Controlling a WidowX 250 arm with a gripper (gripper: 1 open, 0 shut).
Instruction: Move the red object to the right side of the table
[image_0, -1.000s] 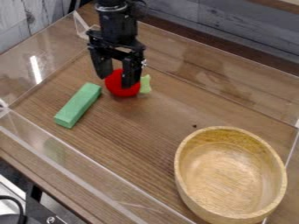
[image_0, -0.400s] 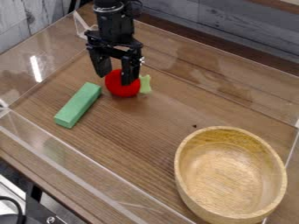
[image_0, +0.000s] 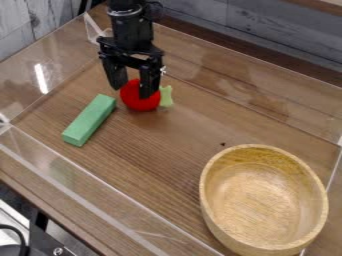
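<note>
While my fingers (image_0: 132, 88) stand spread around the red object (image_0: 142, 97), nothing is gripped; lifting and carrying it right across the surface (image_0: 187, 150) remain.

The black end effector (image_0: 132, 82) points straight down with its jaws spread wide, one finger on each side of the red object (image_0: 140, 97), which sits on the brown wood-grain counter (image_0: 174, 150) toward the left part of the view. A flat green block (image_0: 88, 119) lies just to the left of it and nearer the camera, not touching it. A round light wooden bowl (image_0: 263, 197) stands well apart at the near right corner, and low clear walls (image_0: 40, 60) edge the counter.
</note>
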